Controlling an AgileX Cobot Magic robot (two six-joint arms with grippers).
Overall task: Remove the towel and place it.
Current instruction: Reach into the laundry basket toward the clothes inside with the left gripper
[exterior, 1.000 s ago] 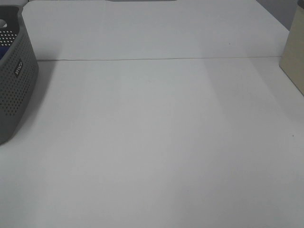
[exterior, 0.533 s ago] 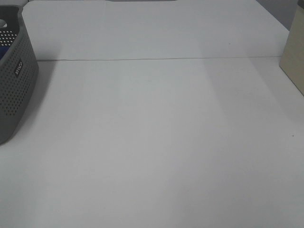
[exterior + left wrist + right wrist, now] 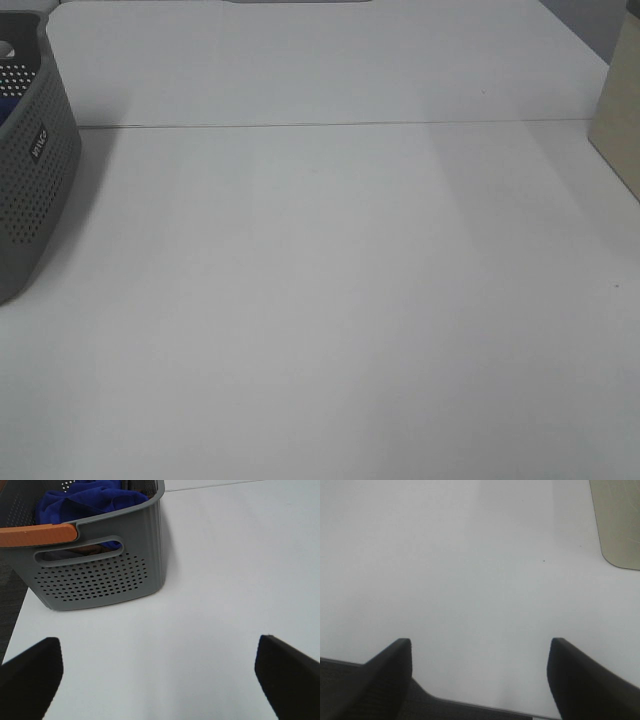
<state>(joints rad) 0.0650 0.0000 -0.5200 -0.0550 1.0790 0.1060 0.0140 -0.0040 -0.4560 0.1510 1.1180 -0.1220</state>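
The towel (image 3: 85,500) lies bunched inside the grey basket (image 3: 100,580), at the left of the worktop (image 3: 225,570). My left gripper (image 3: 159,675) stands spread wide and my right gripper (image 3: 480,677) partly open, both holding nothing. The cloth looks soft, light and floppy. I'd pinch its topmost fold, though most of it seems hidden.

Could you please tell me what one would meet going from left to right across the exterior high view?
grey perforated basket at the left edge → white table → beige object, cut off by the right edge
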